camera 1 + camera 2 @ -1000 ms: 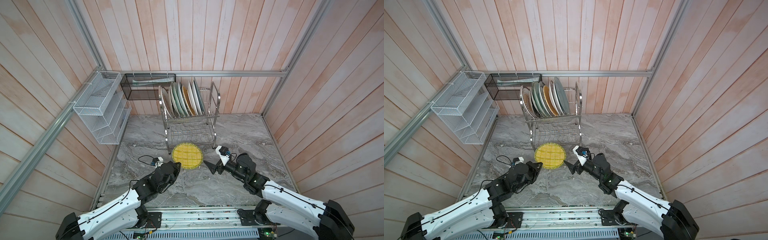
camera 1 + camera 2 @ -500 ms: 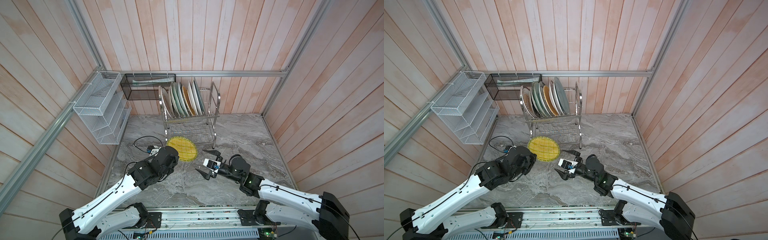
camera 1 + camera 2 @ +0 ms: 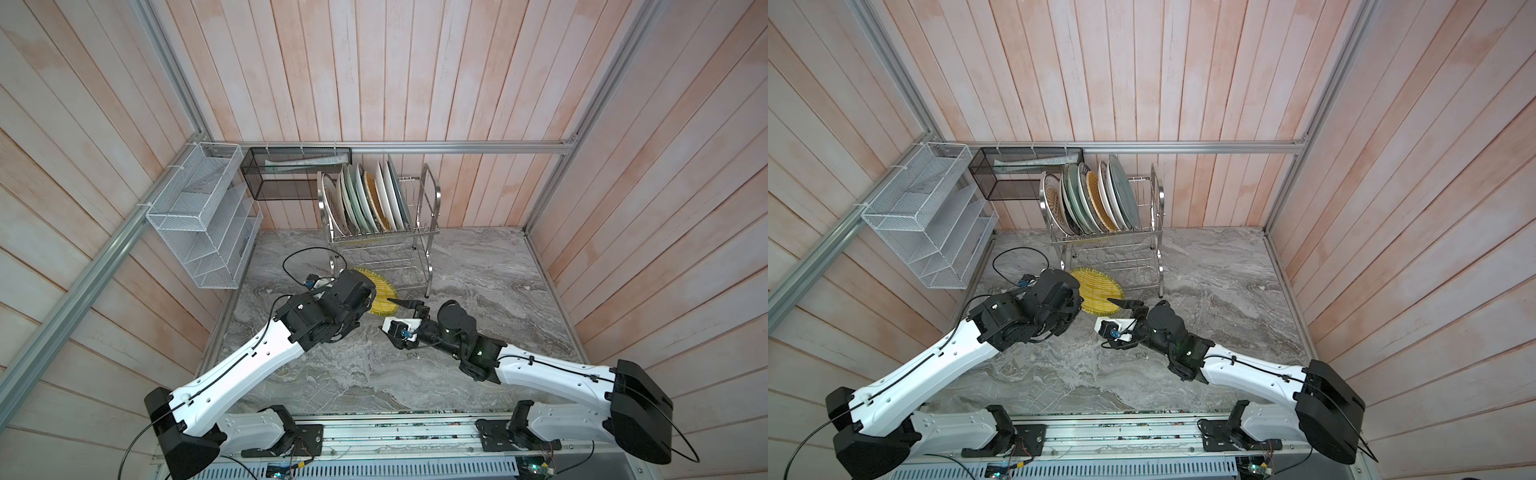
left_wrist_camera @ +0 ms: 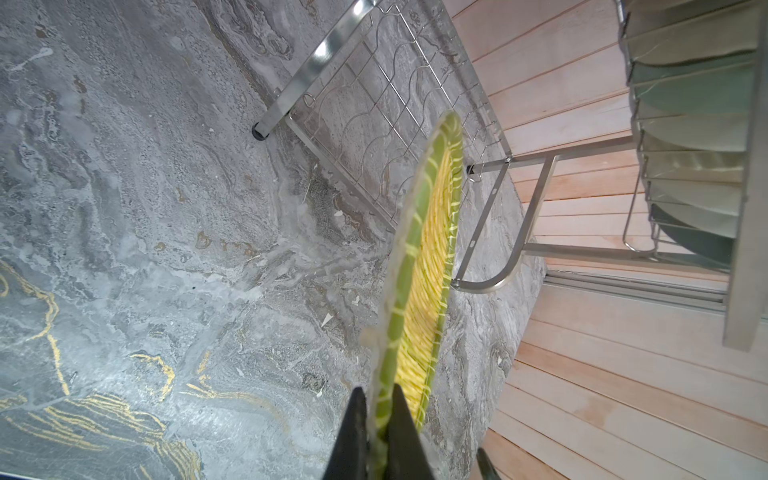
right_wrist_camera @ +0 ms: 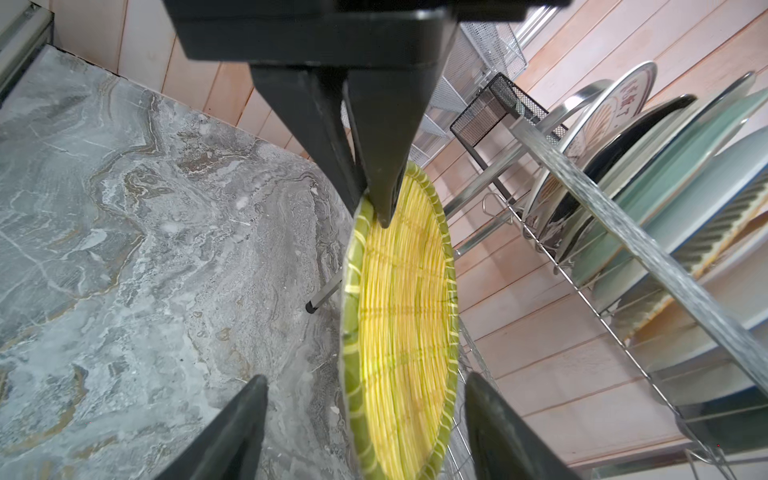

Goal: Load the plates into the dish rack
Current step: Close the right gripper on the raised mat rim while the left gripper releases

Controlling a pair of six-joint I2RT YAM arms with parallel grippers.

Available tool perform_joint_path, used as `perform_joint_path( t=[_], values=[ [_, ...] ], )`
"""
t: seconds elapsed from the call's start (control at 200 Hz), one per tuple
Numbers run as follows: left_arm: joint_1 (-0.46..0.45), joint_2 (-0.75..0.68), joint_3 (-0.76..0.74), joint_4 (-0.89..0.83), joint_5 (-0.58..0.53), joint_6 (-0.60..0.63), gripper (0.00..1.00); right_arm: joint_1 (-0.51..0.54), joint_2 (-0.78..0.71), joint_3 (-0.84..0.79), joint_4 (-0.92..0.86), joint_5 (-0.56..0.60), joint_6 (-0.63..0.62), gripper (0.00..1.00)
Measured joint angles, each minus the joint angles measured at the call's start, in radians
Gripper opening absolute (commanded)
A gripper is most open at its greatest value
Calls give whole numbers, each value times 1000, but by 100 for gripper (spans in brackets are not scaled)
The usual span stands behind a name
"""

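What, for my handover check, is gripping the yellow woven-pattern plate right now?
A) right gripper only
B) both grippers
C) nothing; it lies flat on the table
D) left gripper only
D: the left gripper pinches the rim of the yellow woven-pattern plate, held on edge, while the right gripper stands open astride it.

yellow woven plate (image 3: 1096, 291) tilted up beside loaded dish rack (image 3: 1104, 240).
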Motion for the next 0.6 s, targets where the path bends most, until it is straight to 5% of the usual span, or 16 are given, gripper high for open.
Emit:
perform_joint_path(
  t=[0.6],
  values=[
    [0, 18, 26, -23, 30, 15, 0, 16, 90, 49, 9, 42, -30, 8]
  ],
)
